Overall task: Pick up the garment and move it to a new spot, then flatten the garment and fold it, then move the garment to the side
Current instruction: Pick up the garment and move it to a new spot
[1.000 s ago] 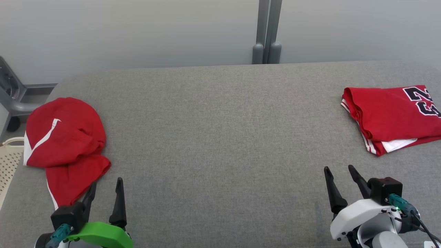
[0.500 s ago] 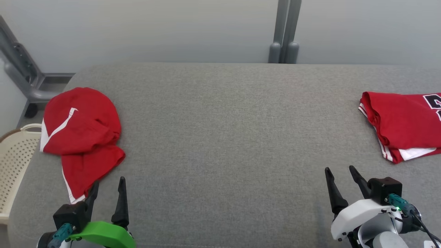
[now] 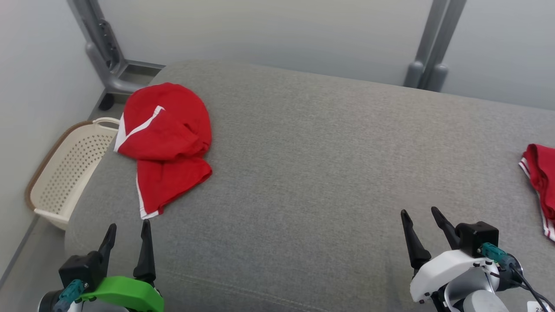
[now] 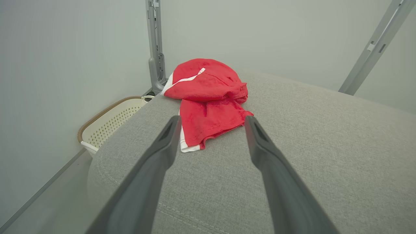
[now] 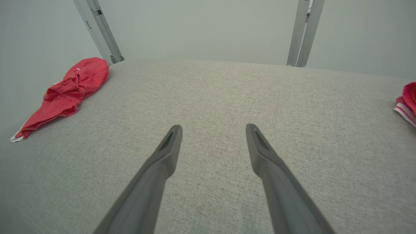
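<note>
Grey padded surface (image 3: 303,173), middle wide open; crumpled red garment (image 3: 167,138) at its left edge, basket (image 3: 65,173) just off that edge, folded garment (image 3: 540,182) at right edge. Left gripper (image 3: 130,223) and right gripper (image 3: 419,210) both spread, empty. Head camera has swung left; garments unmoved

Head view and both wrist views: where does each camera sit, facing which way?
Head view: on head, looking down over grey cushion; left end effector, right end effector below.
Left wrist view: on left wrist, facing crumpled red garment; own fingers.
Right wrist view: on right wrist, facing along cushion; own fingers.
All three show the garment.
</note>
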`<state>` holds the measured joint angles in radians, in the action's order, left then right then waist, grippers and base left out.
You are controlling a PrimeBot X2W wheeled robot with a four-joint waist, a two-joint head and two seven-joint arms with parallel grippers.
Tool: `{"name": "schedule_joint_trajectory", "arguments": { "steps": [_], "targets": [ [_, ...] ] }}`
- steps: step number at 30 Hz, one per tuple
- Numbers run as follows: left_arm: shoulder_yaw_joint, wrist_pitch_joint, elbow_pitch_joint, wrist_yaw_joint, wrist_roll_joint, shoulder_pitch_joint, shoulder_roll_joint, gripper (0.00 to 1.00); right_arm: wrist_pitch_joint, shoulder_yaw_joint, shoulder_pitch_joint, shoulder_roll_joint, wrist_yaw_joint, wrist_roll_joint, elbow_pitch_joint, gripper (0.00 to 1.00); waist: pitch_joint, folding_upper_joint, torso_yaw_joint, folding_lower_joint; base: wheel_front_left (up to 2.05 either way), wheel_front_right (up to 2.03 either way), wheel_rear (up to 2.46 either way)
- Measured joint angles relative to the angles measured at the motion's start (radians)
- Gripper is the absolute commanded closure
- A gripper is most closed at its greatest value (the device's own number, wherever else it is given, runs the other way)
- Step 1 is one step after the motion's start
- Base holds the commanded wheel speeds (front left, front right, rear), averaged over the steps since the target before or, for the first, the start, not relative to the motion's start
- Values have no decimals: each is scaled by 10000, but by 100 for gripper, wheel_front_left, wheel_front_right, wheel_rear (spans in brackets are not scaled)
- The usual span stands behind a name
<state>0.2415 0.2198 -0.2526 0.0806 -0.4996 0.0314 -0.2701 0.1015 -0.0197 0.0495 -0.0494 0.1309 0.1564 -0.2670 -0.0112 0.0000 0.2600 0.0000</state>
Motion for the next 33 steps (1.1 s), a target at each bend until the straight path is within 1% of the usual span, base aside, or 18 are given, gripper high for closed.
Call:
{"name": "schedule_joint_trajectory", "arguments": {
  "steps": [5,6,11,15,18,21,25,27,31,33],
  "targets": [
    [-8,-44,113,75,-23,-67,-54,0,0,-31,21,4,0,0,88,0,45,0,689,0,0,0,0],
    [21,-75,215,113,-25,-93,-52,0,0,2,21,-2,0,-12,98,0,67,0,947,0,0,0,0],
    [13,-132,318,176,-73,-208,-113,0,-33,10,20,4,0,-84,146,0,119,0,1469,0,0,0,0],
    [31,-117,360,176,-73,-208,-127,0,-73,-36,25,4,0,-94,222,0,190,0,1679,0,0,0,0],
    [59,-104,405,184,-75,-207,-119,0,-121,-90,32,4,0,-109,318,0,276,0,1691,0,0,0,0],
    [203,-178,286,56,-121,-78,-67,0,-153,-82,76,4,0,-215,477,0,412,0,1632,0,0,0,0],
    [533,-1101,-157,-311,-232,909,-73,0,-372,-92,139,4,0,-445,759,0,634,0,1576,0,0,0,0],
    [675,-1697,-627,-583,-299,1888,-127,0,-508,-123,268,6,0,-581,1039,0,813,0,1536,0,0,0,0],
    [1120,-3273,-1866,-1051,-366,4025,-33,0,-920,-178,511,4,0,-1018,1628,0,1287,0,1410,0,0,0,0],
    [1237,-3758,-2489,-1264,-366,4980,-25,0,-1122,-288,630,4,0,-1197,1939,0,1561,0,1314,0,0,0,0]
  ]
}}
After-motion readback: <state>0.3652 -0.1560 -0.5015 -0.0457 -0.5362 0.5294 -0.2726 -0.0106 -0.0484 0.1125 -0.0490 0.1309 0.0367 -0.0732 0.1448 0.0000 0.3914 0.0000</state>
